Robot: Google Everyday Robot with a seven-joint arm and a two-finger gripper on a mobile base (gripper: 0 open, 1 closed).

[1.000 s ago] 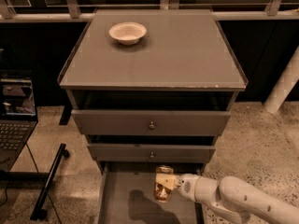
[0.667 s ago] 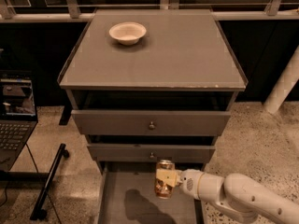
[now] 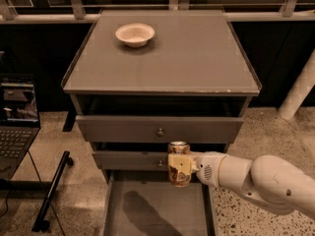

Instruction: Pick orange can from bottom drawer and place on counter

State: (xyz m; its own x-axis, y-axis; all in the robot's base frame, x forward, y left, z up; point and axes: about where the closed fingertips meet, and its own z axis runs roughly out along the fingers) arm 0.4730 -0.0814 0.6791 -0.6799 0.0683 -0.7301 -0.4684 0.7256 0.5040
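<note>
My gripper (image 3: 180, 165) pinches the orange can (image 3: 178, 147) and has lifted it clear of the bottom drawer (image 3: 189, 215), level with the middle drawer front (image 3: 128, 160). I judge a higher lift to the tabletop (image 3: 192, 58) remains.

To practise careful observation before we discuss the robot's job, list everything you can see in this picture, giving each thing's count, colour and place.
can: one, orange-brown with a silver rim, held upright in the air above the open bottom drawer
bottom drawer: one, grey, pulled open, lowest in the cabinet
counter: one, grey, top of the cabinet
bowl: one, white, on the counter's far left part
upper drawers: two, grey with knobs, between counter and bottom drawer
laptop: one, black, open, at the left edge
pole: one, white, right of the cabinet
arm: one, white, reaching in from the lower right
hand: one, shut on the can, in front of the middle drawer
</note>
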